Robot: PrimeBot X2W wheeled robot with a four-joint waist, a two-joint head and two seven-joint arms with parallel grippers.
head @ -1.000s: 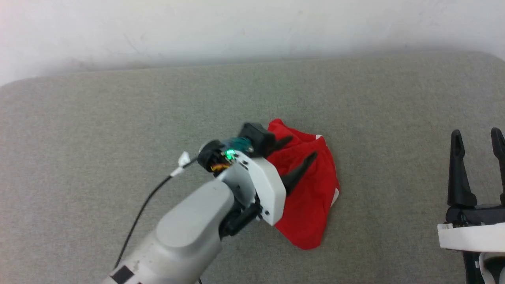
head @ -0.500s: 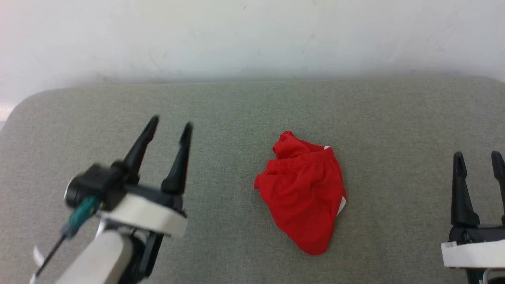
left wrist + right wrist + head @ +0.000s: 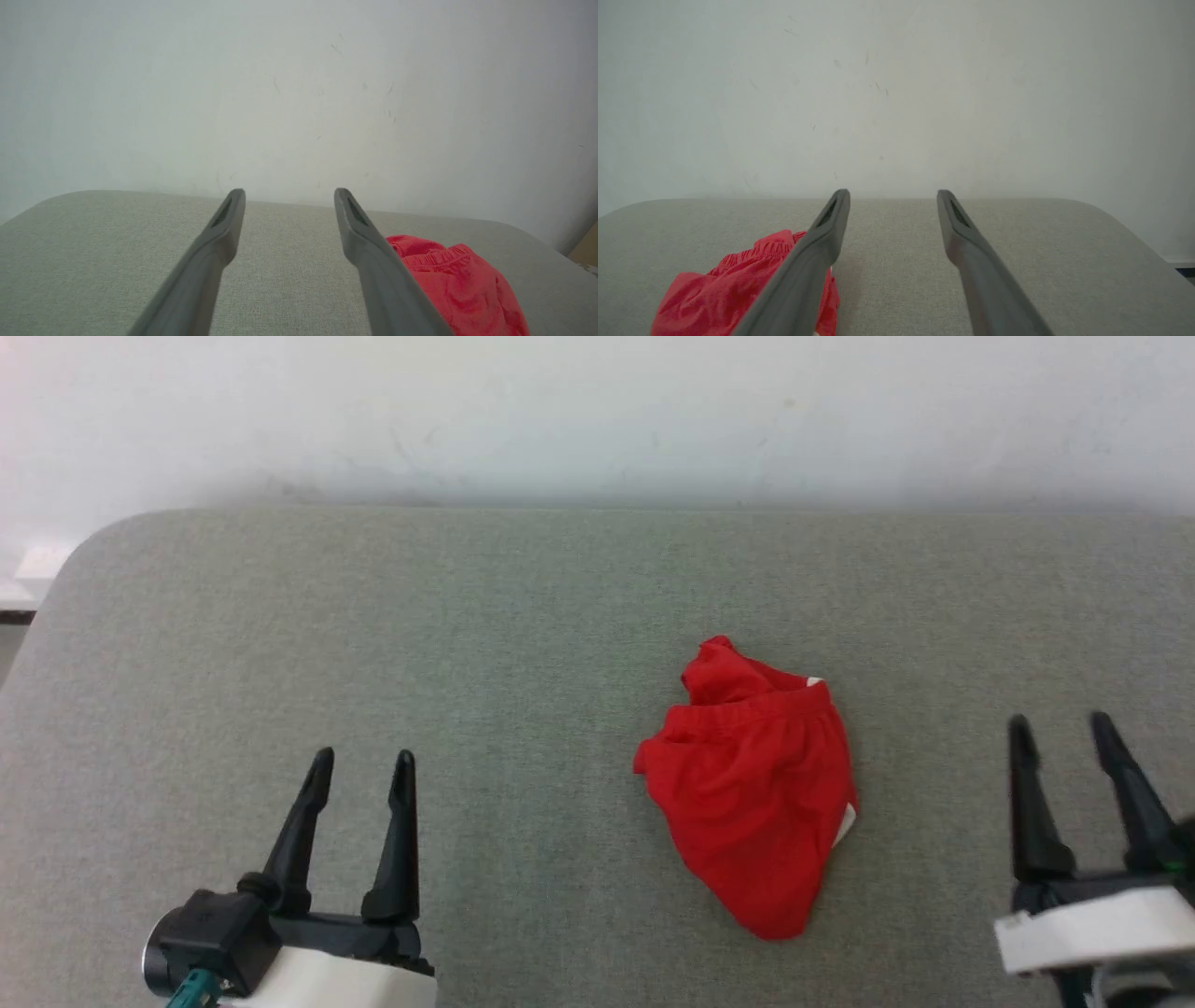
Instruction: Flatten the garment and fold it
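The garment [image 3: 752,793] is a crumpled red heap with a gathered waistband and small bits of white showing, lying right of centre on the grey padded table [image 3: 467,644]. My left gripper [image 3: 364,765] stands open at the lower left, well clear of the cloth and holding nothing. At the lower right my right gripper [image 3: 1060,728] is open too, empty, a short way to the right of the heap. In the left wrist view the garment [image 3: 460,284] lies right of the open gripper [image 3: 287,193]. The right wrist view has the garment [image 3: 738,289] left of its open gripper [image 3: 892,193].
A pale wall [image 3: 597,420] rises directly behind the table's far edge. The table's rounded far-left corner [image 3: 93,541] borders a drop at the left.
My left arm has pulled back from over the garment to the lower left, fingers open, leaving the heap lying free. The head camera has shifted, so the scene sits differently in frame.
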